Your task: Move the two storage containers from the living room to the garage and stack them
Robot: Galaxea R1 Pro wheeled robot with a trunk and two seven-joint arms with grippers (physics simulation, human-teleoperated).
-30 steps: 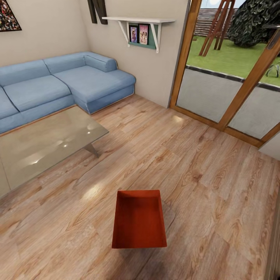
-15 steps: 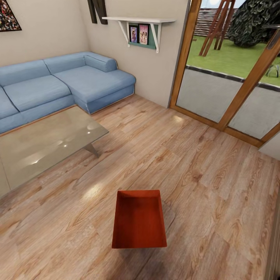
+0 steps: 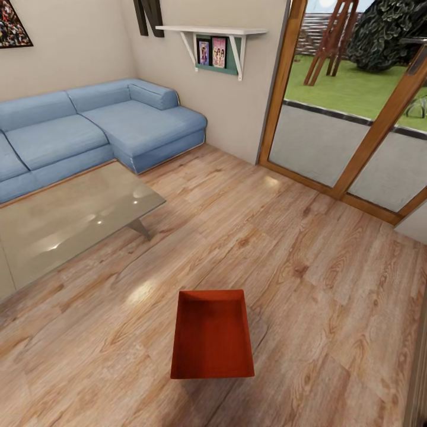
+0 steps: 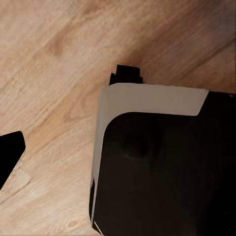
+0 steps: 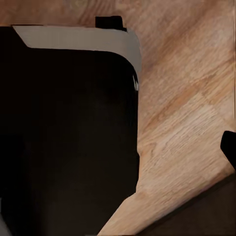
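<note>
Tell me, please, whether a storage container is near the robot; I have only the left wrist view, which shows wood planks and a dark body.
Observer: Yes. In the head view, one orange-red rectangular open-top storage container sits on the light wood-plank floor, straight ahead of the robot.
Operator: Thank you. Is there anything inside it?
Observer: No, its open top faces up and I see only bare red bottom inside.
Operator: Is any furniture crowding it?
Observer: No. The glass-topped coffee table stands beyond it to the left, with open floor between them.
</note>
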